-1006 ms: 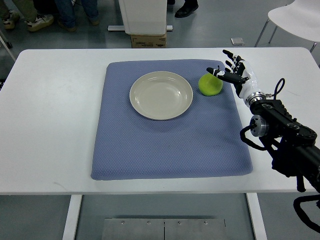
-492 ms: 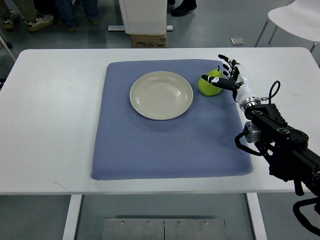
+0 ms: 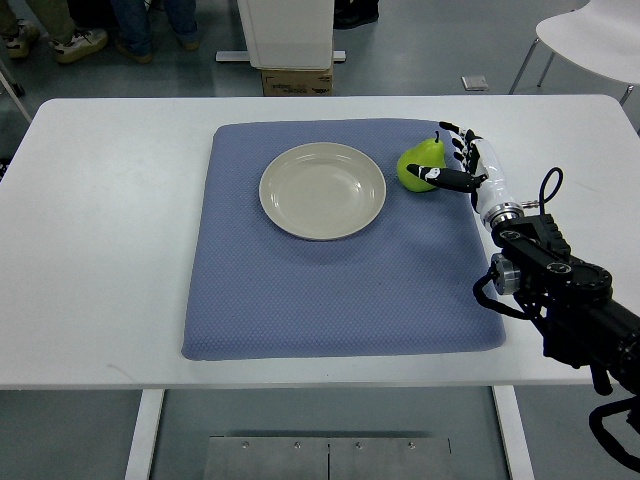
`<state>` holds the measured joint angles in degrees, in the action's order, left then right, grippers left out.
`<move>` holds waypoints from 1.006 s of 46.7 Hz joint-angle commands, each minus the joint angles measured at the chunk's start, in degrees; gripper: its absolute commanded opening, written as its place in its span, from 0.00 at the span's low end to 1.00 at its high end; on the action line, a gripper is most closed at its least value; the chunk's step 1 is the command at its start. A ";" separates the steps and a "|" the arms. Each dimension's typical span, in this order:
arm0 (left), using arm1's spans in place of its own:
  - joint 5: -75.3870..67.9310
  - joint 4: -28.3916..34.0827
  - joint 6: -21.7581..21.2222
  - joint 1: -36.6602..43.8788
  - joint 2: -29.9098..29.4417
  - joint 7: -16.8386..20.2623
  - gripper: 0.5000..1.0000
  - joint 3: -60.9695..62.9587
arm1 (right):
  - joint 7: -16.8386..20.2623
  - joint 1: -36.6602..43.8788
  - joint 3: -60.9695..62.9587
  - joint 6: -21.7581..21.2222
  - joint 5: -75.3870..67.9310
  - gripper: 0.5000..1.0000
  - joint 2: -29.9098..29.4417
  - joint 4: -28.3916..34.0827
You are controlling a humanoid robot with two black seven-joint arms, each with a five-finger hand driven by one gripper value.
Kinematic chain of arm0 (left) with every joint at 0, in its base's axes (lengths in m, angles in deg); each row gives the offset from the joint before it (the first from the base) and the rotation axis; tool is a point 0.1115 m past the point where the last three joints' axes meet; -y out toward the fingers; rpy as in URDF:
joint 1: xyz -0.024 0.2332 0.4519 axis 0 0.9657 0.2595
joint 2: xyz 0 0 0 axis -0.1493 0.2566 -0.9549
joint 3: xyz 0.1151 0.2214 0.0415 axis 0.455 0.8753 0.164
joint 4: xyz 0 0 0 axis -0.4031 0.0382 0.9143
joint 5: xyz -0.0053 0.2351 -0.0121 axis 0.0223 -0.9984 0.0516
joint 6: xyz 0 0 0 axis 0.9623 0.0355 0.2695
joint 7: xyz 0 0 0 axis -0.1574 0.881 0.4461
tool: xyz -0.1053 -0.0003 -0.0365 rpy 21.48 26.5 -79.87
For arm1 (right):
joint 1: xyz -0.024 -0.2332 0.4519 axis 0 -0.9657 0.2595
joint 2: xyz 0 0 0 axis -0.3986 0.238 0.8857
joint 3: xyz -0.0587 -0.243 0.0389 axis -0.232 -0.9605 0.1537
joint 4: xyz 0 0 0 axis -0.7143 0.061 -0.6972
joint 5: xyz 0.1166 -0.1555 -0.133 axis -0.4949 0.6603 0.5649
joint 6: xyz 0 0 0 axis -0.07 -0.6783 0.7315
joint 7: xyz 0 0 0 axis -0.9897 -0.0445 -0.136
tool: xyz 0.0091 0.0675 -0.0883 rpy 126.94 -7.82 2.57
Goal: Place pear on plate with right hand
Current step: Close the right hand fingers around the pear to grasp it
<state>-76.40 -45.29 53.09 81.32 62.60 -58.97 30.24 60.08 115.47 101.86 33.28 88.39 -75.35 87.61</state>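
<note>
A green pear (image 3: 417, 166) rests on the blue mat (image 3: 340, 260), just right of the empty cream plate (image 3: 322, 190). My right hand (image 3: 433, 152) has come in from the right edge and is open beside the pear. Its thumb (image 3: 436, 177) lies across the fruit's near side. The other fingers (image 3: 460, 142) stand open to the right, clear of it. The pear is still down on the mat, its stem pointing away from me. A small gap separates it from the plate's rim. The left arm does not show.
The mat covers the middle of a white table (image 3: 100, 220). A white chair (image 3: 590, 35) stands past the far right corner, and a cardboard box (image 3: 296, 80) sits beyond the far edge. People's feet (image 3: 70, 40) show at the top left.
The right hand moved down beside the pear, still open, the thumb swinging across its front. The pear stayed still. The plate has not moved.
</note>
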 commanded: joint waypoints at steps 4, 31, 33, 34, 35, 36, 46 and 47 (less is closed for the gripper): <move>0.00 -0.07 0.00 0.00 0.00 0.00 1.00 0.00 | -0.08 0.08 -1.33 0.09 0.00 0.96 0.01 -0.30; 0.00 0.02 0.00 0.00 0.00 0.00 1.00 0.00 | -0.78 0.43 -1.42 0.36 -0.70 0.98 0.01 -0.13; 0.00 0.02 0.00 0.00 0.00 0.00 1.00 0.00 | -0.78 0.35 -1.42 0.36 -0.70 0.98 0.01 -0.13; 0.00 0.02 0.00 0.00 0.00 0.00 1.00 0.00 | -0.78 0.35 -1.42 0.36 -0.70 0.98 0.01 -0.13; 0.00 0.02 0.00 0.00 0.00 0.00 1.00 0.00 | -0.78 0.35 -1.33 0.36 -0.70 0.98 0.01 -0.13; 0.00 0.02 0.00 0.00 0.00 0.00 1.00 0.00 | -0.78 0.35 -1.33 0.36 -0.70 0.98 0.01 -0.13; 0.00 0.02 0.00 0.00 0.00 0.00 1.00 0.00 | -0.78 0.26 -1.24 -0.17 -1.32 0.99 0.01 0.14; 0.00 -0.07 0.00 0.00 0.00 0.00 1.00 0.00 | -0.70 0.26 -1.24 -0.26 -1.40 0.99 0.01 0.22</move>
<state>-76.40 -45.28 53.09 81.32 62.60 -58.98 30.24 59.30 115.73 100.62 33.38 87.23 -75.35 87.72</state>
